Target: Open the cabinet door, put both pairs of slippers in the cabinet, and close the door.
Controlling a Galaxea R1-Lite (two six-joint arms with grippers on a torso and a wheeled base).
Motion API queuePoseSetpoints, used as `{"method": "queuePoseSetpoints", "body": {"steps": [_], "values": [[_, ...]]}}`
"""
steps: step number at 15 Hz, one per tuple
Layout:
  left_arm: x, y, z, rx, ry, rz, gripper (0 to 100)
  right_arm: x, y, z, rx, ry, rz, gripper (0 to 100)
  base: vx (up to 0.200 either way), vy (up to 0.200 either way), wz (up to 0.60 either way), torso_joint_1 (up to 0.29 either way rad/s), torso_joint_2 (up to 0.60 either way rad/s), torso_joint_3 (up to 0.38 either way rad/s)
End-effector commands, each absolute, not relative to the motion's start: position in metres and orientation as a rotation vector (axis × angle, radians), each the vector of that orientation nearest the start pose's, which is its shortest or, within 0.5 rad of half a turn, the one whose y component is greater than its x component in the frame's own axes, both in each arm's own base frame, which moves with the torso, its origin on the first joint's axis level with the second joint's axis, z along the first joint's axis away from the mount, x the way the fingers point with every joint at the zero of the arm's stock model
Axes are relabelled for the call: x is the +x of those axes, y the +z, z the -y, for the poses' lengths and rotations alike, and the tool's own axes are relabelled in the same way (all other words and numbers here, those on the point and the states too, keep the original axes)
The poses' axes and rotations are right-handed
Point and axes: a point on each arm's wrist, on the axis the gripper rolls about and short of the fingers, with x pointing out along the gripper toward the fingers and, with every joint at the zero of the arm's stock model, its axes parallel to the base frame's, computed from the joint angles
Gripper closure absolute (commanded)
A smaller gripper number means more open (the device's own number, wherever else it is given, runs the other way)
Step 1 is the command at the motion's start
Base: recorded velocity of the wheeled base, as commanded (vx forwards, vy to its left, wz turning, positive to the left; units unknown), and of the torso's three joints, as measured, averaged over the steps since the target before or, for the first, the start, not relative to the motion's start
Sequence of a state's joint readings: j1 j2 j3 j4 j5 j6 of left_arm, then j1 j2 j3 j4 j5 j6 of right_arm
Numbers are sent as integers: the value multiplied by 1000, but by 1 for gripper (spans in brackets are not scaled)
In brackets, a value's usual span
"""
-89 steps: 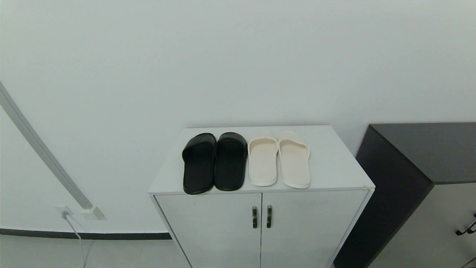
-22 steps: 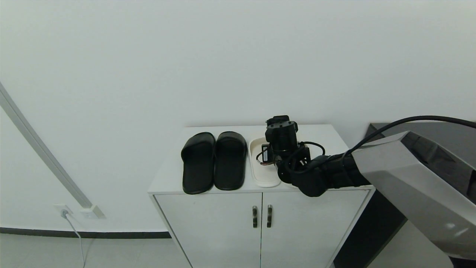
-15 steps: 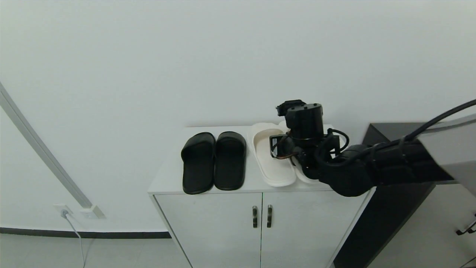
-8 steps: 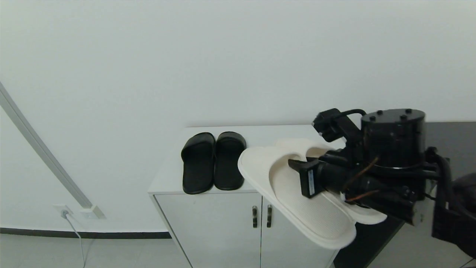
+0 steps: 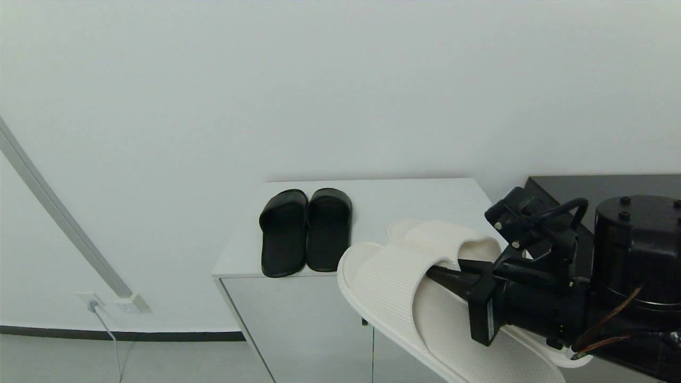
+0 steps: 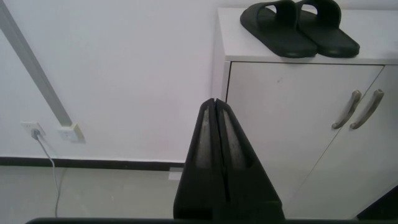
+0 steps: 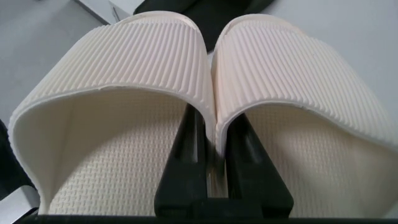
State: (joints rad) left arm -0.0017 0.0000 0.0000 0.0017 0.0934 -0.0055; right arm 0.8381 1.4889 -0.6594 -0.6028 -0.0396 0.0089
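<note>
Slippers first: your white pair (image 5: 404, 298) is held in the air in front of the cabinet (image 5: 298, 324), toward its right side, with the right jaws pinched on the two inner edges where the straps meet. Your black pair (image 5: 306, 231) sits side by side on the cabinet top, near its left front edge. Both doors are shut, handles (image 6: 357, 109) together at the middle. Your left jaws are closed on nothing, below the cabinet top and off to its left
</note>
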Motion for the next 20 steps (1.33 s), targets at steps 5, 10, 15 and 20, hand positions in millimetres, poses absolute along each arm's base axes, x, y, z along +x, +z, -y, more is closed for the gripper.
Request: {"method": "queuePoseSetpoints", "body": {"steps": [5,10,15,20], "values": [[-23,75,-2,-8,92,-1,100,166,197,-183,-90,794,-218,100,-120,0,0,5,0,-1],[-23,75,-2,-9,92,-1,100,166,194,-184,-95,799,-228,100,-160,0,0,-5,-3,4],[-23,75,-2,-12,92,-1,100,165,190,-182,-101,800,-240,100,0,0,0,0,0,0],[-23,75,-2,-11,92,-1,100,165,188,-182,-105,798,-244,100,0,0,0,0,0,0]]}}
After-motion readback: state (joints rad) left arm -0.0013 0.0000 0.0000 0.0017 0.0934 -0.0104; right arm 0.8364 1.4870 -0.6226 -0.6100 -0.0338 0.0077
